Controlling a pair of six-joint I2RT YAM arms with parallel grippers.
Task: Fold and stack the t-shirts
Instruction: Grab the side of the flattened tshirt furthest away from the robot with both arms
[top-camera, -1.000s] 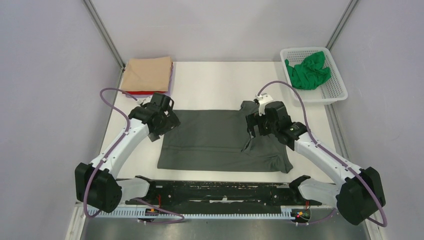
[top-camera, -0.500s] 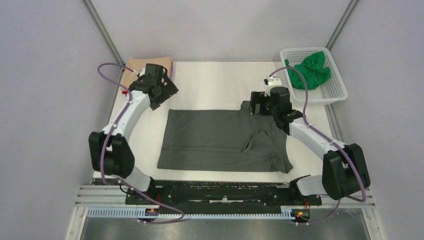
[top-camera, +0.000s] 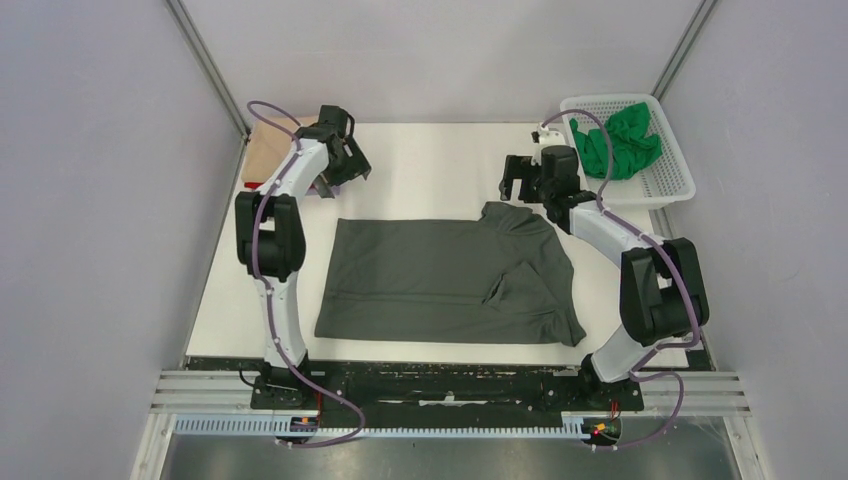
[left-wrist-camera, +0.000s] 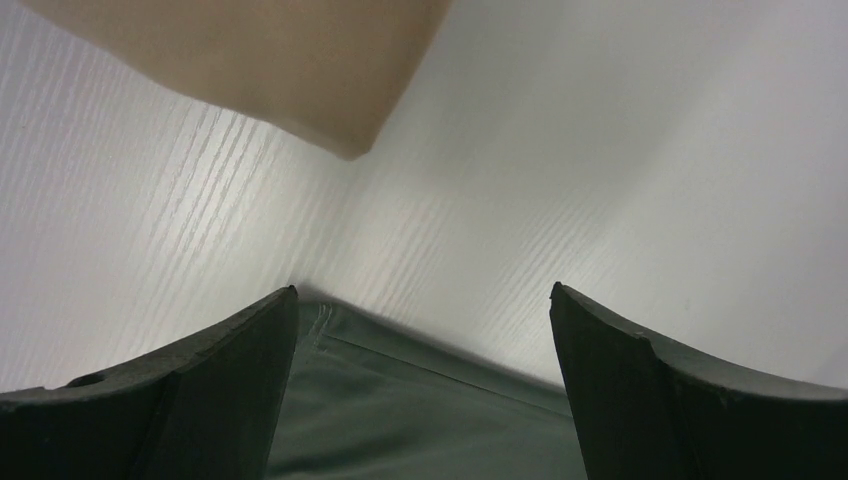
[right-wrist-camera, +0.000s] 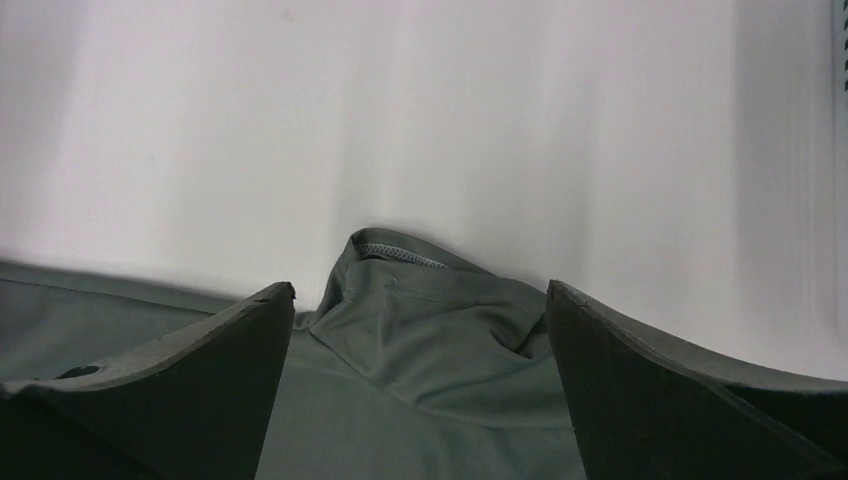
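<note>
A dark grey t-shirt (top-camera: 430, 280) lies spread flat mid-table, its right side folded over and rumpled. My left gripper (top-camera: 346, 172) hangs open just beyond the shirt's far left corner (left-wrist-camera: 400, 410), touching nothing. My right gripper (top-camera: 518, 186) is open over the bunched far right corner (right-wrist-camera: 440, 340), with no cloth between its fingers. A folded tan t-shirt (top-camera: 264, 152) sits at the back left on a red one (top-camera: 252, 185), half hidden by the left arm. The tan shirt's corner (left-wrist-camera: 270, 60) shows in the left wrist view. A crumpled green t-shirt (top-camera: 620, 140) fills the basket.
The white mesh basket (top-camera: 672, 180) stands at the back right corner. Bare white tabletop (top-camera: 440, 165) runs between the two grippers along the back. Grey walls close in the table on both sides.
Both arms have swung away from over the grey shirt toward the back of the table, stretching out. Both grippers stayed open. The shirt has not moved.
</note>
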